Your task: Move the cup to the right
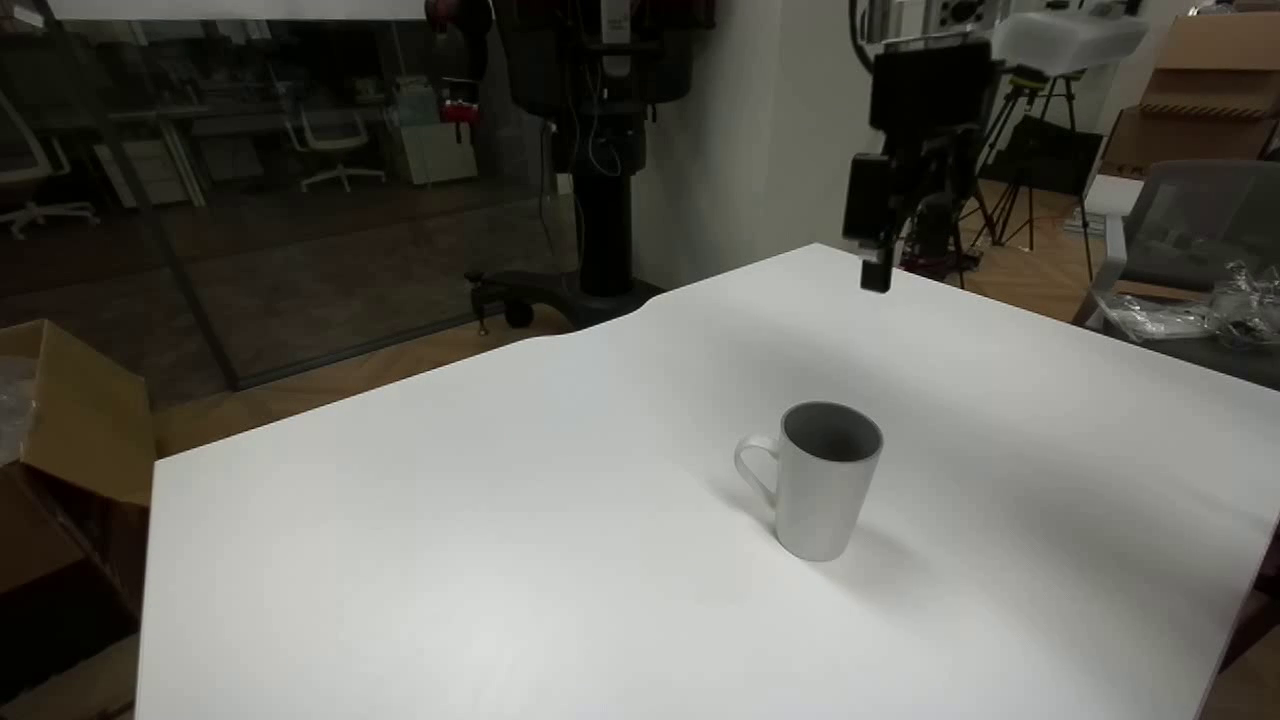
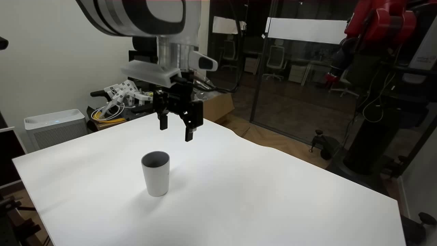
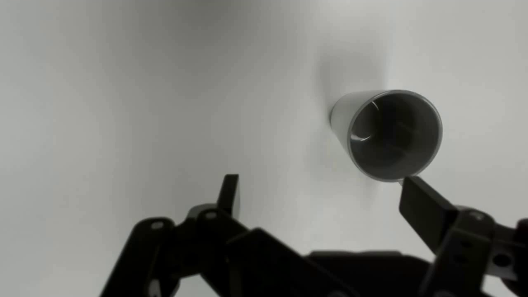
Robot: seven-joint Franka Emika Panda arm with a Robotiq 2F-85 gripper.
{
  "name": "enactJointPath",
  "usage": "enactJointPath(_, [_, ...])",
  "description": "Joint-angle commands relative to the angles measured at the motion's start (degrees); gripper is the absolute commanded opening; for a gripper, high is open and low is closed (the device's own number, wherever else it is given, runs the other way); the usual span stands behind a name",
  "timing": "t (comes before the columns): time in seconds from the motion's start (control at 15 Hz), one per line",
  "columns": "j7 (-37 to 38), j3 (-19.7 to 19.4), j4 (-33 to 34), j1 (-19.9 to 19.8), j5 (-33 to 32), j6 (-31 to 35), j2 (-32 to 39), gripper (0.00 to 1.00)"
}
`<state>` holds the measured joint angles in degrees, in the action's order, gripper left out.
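The cup (image 1: 822, 505) is a small white mug with a dark grey inside. It stands upright on the white table in both exterior views (image 2: 157, 179). Its loop handle shows in an exterior view and is mostly hidden in the wrist view. My gripper (image 2: 176, 129) is open and empty, well above the table and apart from the cup. It also shows in an exterior view (image 1: 878, 272), where only one fingertip is clear. In the wrist view, the cup (image 3: 385, 136) lies ahead of the gripper (image 3: 321, 183) and to the right, beyond the right fingertip.
The white table (image 1: 450, 520) has a wavy edge on one side. A cardboard box (image 1: 85, 420) stands beyond the table. A dark robot stand (image 1: 605, 230) is behind the table edge. A white box-shaped appliance (image 2: 56, 128) stands past another edge.
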<state>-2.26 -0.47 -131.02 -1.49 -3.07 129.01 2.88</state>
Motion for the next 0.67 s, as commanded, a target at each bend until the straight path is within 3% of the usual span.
enactJointPath(0.0, [2.9, 1.3, 5.4, 2.5, -5.1, -7.1, 5.6, 1.00])
enactJointPath(0.07, [0.6, 0.9, 2.1, 1.6, -2.5, -2.9, 3.5, 1.00])
enactJointPath(0.33, [1.1, 1.3, 4.0, 2.5, -4.0, -5.4, 5.6, 1.00])
enactJointPath(0.6, [4.6, 1.3, 1.7, 3.7, -8.1, -0.6, 7.0, 1.00])
